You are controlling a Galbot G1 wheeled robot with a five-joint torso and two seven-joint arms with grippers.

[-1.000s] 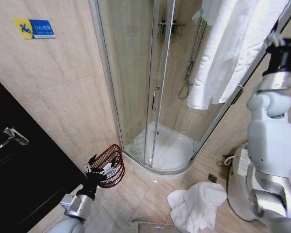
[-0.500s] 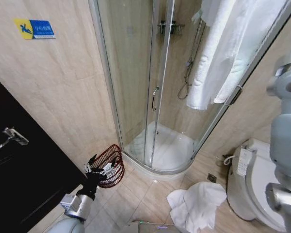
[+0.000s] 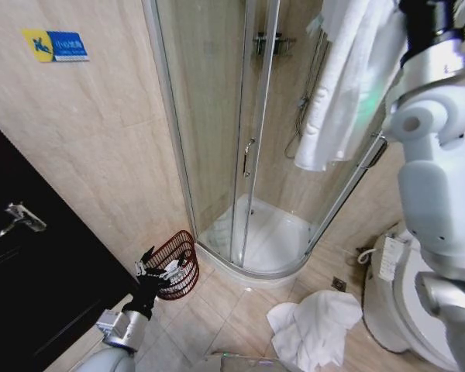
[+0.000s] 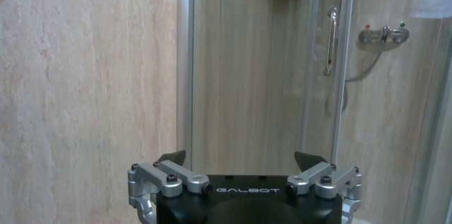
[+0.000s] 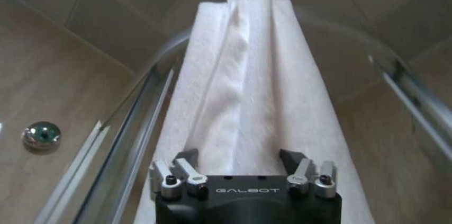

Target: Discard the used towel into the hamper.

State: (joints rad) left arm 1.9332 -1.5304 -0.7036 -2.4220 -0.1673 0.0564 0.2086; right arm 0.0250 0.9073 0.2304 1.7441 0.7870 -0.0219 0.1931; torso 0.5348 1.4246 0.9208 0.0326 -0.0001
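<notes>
Beside the shower base, hamper lies tipped, rim facing outward.

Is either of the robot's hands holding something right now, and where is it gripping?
Nothing is held. The right gripper is open, raised at the hanging white towel; the left gripper is open, low near the hamper.

A bathroom, identified by a curved glass shower enclosure with white tray, chrome shower hose and mixer tap, white towel hung over the enclosure rail just beyond the right fingers, white toilet, beige marble-look wall tiles, and tiled floor
</notes>
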